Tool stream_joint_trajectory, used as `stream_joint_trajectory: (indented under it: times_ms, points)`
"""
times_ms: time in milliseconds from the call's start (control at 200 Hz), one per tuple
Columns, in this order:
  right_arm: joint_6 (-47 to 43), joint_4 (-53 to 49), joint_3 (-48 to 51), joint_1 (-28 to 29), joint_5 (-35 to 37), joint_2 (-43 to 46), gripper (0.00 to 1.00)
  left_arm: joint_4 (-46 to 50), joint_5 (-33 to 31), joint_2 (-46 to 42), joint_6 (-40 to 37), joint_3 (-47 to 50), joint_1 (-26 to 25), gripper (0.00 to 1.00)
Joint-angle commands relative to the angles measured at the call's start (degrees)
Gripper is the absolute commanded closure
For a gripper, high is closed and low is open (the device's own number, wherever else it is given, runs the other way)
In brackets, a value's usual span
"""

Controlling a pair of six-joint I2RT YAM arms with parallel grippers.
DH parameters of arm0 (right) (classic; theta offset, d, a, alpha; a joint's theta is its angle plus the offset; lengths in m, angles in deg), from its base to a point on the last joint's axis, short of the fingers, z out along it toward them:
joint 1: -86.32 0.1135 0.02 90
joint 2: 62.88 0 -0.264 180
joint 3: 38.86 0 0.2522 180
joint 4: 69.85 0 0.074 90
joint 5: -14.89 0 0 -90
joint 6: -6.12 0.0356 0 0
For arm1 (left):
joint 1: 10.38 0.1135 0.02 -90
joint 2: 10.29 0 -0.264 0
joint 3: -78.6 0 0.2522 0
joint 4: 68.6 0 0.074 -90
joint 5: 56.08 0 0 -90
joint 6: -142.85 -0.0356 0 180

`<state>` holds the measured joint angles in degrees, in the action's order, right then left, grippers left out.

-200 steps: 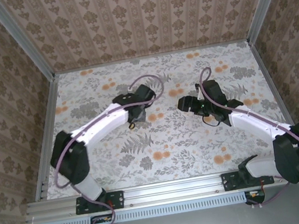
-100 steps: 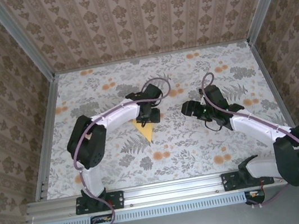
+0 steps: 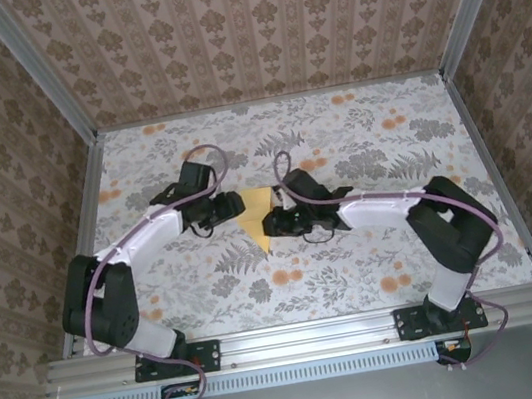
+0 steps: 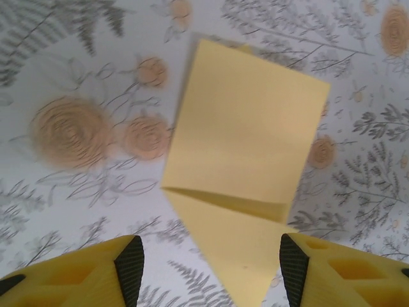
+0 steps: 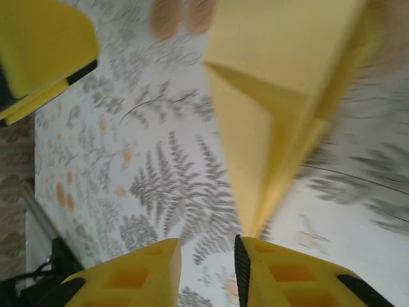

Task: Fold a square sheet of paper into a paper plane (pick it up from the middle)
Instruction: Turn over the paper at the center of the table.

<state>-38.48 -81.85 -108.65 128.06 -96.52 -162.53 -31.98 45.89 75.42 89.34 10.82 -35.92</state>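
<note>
Brown damask-patterned walls (image 3: 259, 28) enclose a floral table (image 3: 336, 128) edged by aluminium rails (image 3: 308, 335).

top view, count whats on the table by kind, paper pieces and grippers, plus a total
folded yellow paper: 1
grippers: 2, the left gripper and the right gripper
total: 3
</note>
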Motion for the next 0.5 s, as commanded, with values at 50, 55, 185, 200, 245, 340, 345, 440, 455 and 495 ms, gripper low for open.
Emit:
stream_joint_trajectory:
  times_ms: [50, 55, 185, 200, 245, 340, 345, 440, 455, 495]
  points:
    - [1.9, 2.7, -4.5, 1.0, -7.5, -6.9, 0.75, -1.0, 2.1, -4.5, 1.5, 4.4, 3.1, 0.4]
    - [1.9, 2.7, -4.6, 1.0, -7.6, -7.1, 0.75, -1.0, 2.1, -4.6, 1.5, 4.5, 3.2, 0.4]
    - [0.9, 0.8, -6.6, 1.0, -9.4, -10.5, 0.77, -1.1, 2.6, -5.9, 1.4, 6.2, 4.3, 0.4]
    - [0.7, 0.4, -6.8, 1.1, -9.4, -10.7, 0.77, -1.1, 2.7, -6.0, 1.4, 6.3, 4.5, 0.4]
    - [0.0, -0.7, -7.1, 1.0, -9.0, -11.1, 0.77, -1.1, 3.0, -6.0, 1.3, 6.6, 4.7, 0.4]
    - [-1.7, -2.4, -7.2, 0.9, -8.7, -11.7, 0.78, -1.5, 3.5, -5.7, 1.2, 6.8, 5.0, 0.4]
    - [-1.8, -2.4, -7.2, 0.9, -8.7, -11.7, 0.78, -1.5, 3.5, -5.7, 1.1, 6.9, 5.0, 0.4]
    - [-3.0, -2.5, -5.9, 0.4, -10.0, -12.7, 0.78, -1.6, 4.0, -5.4, 1.0, 6.6, 5.1, 0.4]
    - [-3.3, -2.4, -5.5, 0.2, -10.3, -12.8, 0.78, -1.6, 4.1, -5.4, 0.9, 6.6, 5.1, 0.4]
    - [-4.0, -2.2, -4.4, -0.1, -10.9, -13.1, 0.78, -1.6, 4.3, -5.3, 0.8, 6.5, 5.1, 0.4]
